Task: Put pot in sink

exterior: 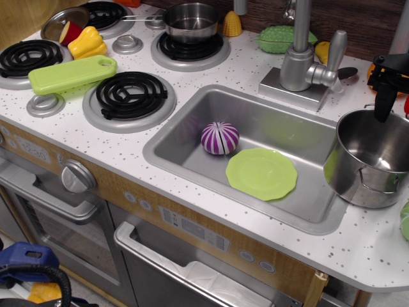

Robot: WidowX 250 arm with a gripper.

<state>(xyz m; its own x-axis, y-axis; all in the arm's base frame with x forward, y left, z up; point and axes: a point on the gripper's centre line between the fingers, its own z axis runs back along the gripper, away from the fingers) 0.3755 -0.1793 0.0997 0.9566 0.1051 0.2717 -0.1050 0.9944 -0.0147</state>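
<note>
The pot (pixel 367 160) is large, deep, shiny steel with a small loop handle on its near side. It is at the right edge of the view, overlapping the right rim of the sink (pixel 192 112), and looks slightly tilted. My gripper (pixel 385 114), all black, comes down from the top right. Its dark finger meets the pot's far rim and appears clamped on it. The sink is a brushed-metal basin in the white speckled counter. It holds a purple-and-white striped ball (pixel 220 138) and a green plate (pixel 262 173).
A faucet (pixel 300 61) stands behind the sink. Left of the sink are black coil burners (pixel 131 96), a green cutting board (pixel 71 73), a yellow pepper (pixel 87 41) and a smaller steel saucepan (pixel 190 22) on the back burner. The counter's edge is on the pot's near side.
</note>
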